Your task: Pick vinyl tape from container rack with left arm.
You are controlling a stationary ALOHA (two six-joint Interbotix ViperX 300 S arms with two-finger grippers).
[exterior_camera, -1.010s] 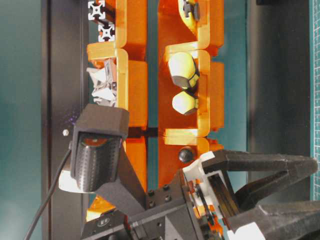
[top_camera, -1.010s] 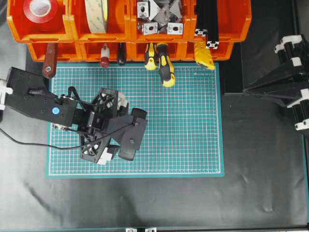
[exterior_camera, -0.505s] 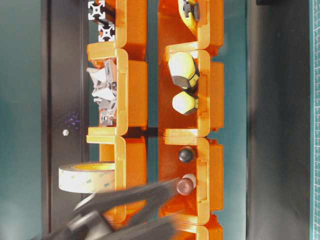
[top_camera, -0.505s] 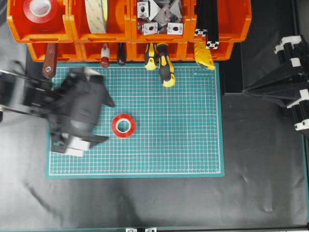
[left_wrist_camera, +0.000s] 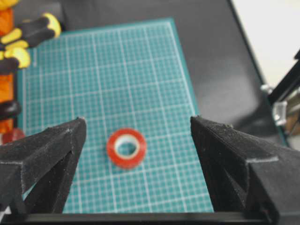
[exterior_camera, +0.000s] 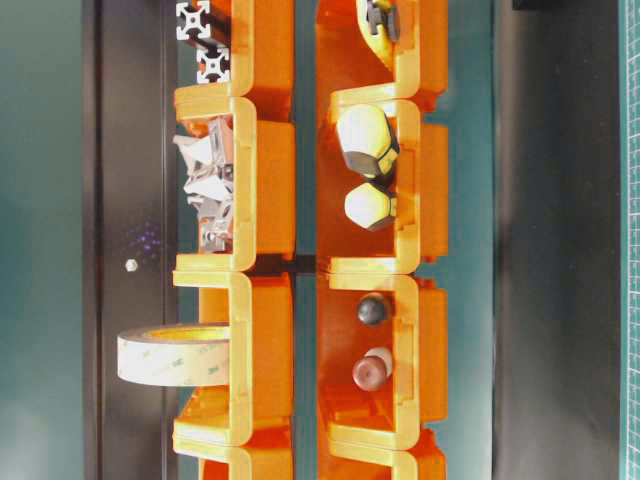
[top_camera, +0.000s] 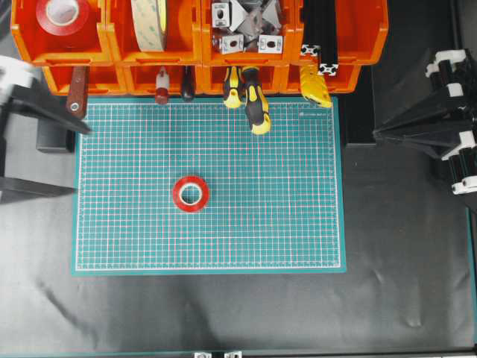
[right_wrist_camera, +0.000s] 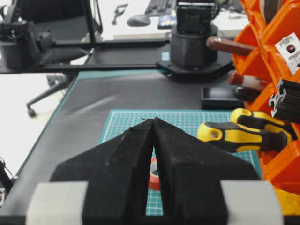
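The vinyl tape (top_camera: 191,194), a small red roll with a white core, lies flat on the green cutting mat (top_camera: 283,224), left of its middle. My left gripper (top_camera: 80,160) is open and empty at the mat's left edge, well left of the tape. In the left wrist view the tape (left_wrist_camera: 126,148) lies on the mat between and beyond the spread fingers of the gripper (left_wrist_camera: 138,121). The orange container rack (top_camera: 171,58) runs along the top. My right gripper (top_camera: 376,134) is shut at the right, off the mat; its wrist view shows the closed tips (right_wrist_camera: 153,119) and the tape (right_wrist_camera: 153,173) behind them.
A larger red roll (top_camera: 62,15) and a cream tape roll (top_camera: 149,22) sit in the upper left bins. Yellow-black screwdrivers (top_camera: 253,104) and a brown handle (top_camera: 76,93) stick out of the lower bins over the mat's top edge. The table-level view shows the rack (exterior_camera: 265,180) only.
The left gripper, which covered the mat's left-centre a second ago, has pulled back left to the mat's edge, leaving the red tape lying on the mat. The right arm has barely moved.
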